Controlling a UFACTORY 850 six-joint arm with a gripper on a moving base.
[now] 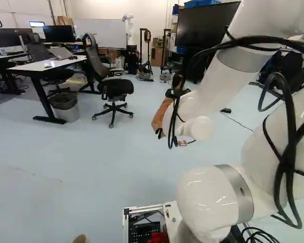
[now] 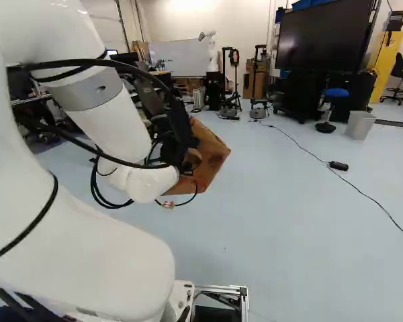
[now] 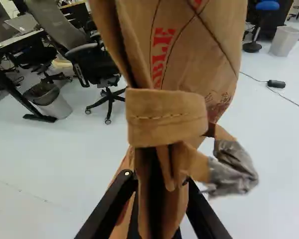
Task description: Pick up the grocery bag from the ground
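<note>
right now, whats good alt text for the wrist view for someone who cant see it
A black claw clamps a brown grocery bag with red lettering from both sides; a crumpled gray patch juts out beside it. Beyond, on a pale floor, stand an office chair, a wastebasket and a desk.

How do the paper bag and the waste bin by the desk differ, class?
The paper bag is brown and creased; the waste bin is grey and smooth-sided. The bag is pinched in the gripper; the bin stands upright on the floor. Both are containers.
</note>
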